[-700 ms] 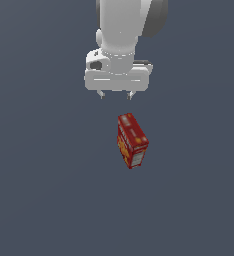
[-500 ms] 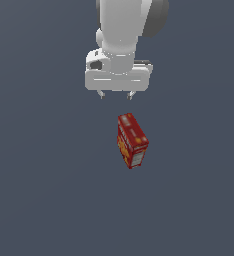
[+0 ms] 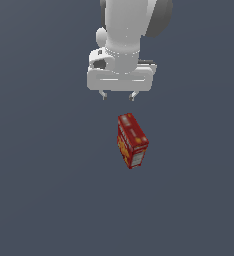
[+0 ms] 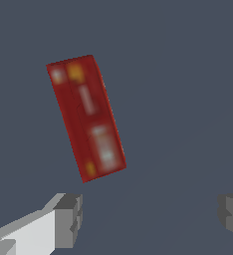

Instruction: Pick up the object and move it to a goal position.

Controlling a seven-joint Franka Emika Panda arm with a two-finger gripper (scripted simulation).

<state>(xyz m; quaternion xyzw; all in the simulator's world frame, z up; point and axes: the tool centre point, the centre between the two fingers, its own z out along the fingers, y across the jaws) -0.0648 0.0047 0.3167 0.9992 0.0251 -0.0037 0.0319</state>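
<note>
The object (image 3: 132, 140) is a small red box with orange-yellow cracker pictures and a white label panel, lying on the dark grey floor. In the wrist view the object (image 4: 86, 117) shows its long red face, turned at a slant. My gripper (image 3: 118, 95) hangs above the floor, behind the box in the exterior view and apart from it. It is open with nothing between the fingers. Both fingertips (image 4: 68, 219) show wide apart in the wrist view, with the box lying beyond them.
A plain dark grey floor (image 3: 44, 190) spreads all around the box. The white arm (image 3: 126, 35) rises out of the exterior view's top.
</note>
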